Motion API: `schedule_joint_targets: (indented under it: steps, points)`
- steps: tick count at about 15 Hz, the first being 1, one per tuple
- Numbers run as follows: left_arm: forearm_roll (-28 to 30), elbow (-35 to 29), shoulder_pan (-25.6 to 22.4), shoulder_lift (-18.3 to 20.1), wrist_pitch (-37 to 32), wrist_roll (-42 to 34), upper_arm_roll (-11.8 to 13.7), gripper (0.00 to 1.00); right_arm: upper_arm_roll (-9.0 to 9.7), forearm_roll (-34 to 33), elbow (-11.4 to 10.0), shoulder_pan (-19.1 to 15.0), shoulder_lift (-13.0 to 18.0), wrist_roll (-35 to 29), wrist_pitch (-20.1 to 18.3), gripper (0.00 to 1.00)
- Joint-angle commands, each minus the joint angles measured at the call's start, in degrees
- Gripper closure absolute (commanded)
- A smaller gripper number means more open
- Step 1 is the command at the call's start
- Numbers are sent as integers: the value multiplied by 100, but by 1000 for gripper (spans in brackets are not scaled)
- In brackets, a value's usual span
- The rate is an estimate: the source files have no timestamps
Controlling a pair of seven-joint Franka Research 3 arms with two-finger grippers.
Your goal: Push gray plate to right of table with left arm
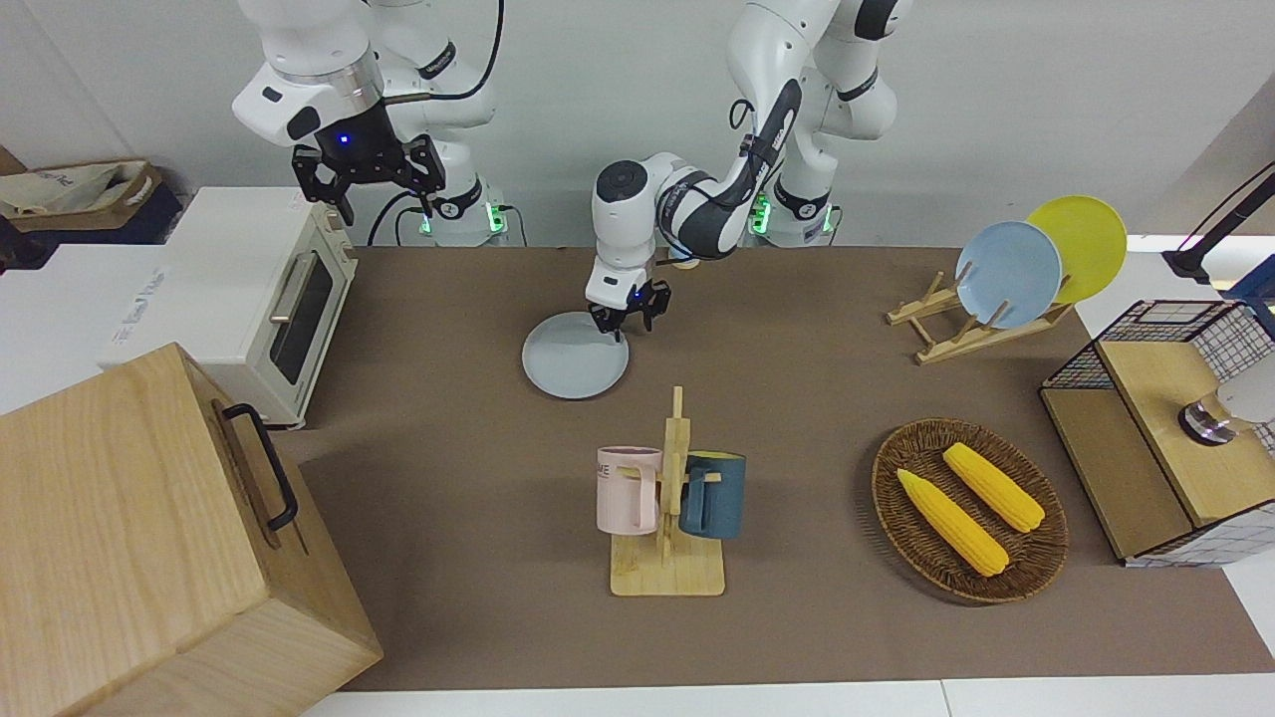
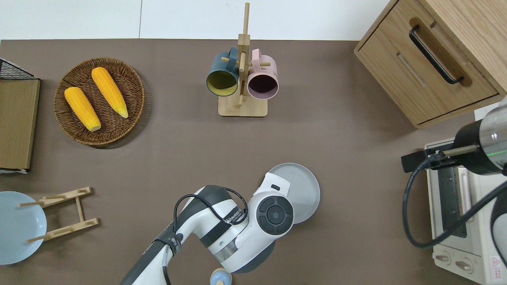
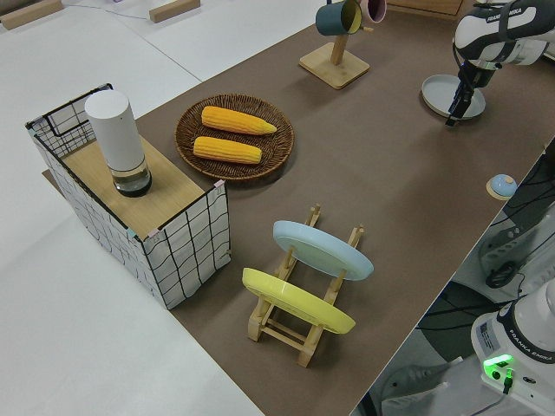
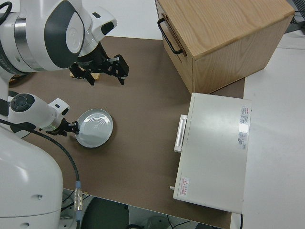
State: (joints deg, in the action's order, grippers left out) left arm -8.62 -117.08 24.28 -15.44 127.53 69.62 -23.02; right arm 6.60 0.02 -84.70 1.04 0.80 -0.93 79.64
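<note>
Corn cobs (image 1: pixel 968 506) in wicker basket (image 1: pixel 1036 568)

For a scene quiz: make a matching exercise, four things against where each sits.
Things:
1. gray plate
2. corn
3. pink mug
4. yellow plate

Places:
A. in the wicker basket
B. flat on the table, by the left tool
C. upright in the plate rack
D. hung on the mug stand

Pairs: 1-B, 2-A, 3-D, 4-C
</note>
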Motion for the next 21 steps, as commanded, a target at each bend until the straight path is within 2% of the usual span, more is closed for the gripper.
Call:
schedule_joint_targets:
  steps: [1, 4, 6, 8, 10, 12, 13, 17, 19, 21]
  points:
    - [-44, 309, -125, -12, -430, -168, 8, 0, 96, 33, 50, -113, 17, -74, -89, 17]
    - [26, 405, -300, 251, -956, -930, 25, 0, 96, 25, 50, -113, 17, -74, -89, 17]
    - [289, 493, -651, 497, -1368, -1606, 8, 0, 96, 33, 50, -113, 17, -74, -89, 17]
    - [727, 668, -1317, 1005, -2131, -2904, 34, 0, 96, 25, 50, -113, 17, -74, -89, 17]
    - [1062, 923, -2073, 1322, -2808, -3732, 43, 0, 87, 33, 50, -113, 17, -74, -89, 17]
    - [1099, 977, -2812, 1866, -3049, -4341, 61, 0, 96, 33, 50, -113, 17, -74, -89, 17]
    - [1151, 1047, -3120, 2017, -3180, -4491, 61, 0, 88, 33, 50, -113, 17, -74, -89, 17]
    - [1143, 1608, -3684, 2071, -3716, -5281, 157, 0, 88, 25, 50, -113, 17, -74, -89, 17]
    - [1117, 1916, -3782, 2019, -3831, -5494, 262, 0, 88, 33, 50, -113, 17, -74, -89, 17]
    - [1073, 1961, -3791, 1992, -3832, -5503, 376, 0, 88, 33, 50, -113, 17, -74, -89, 17]
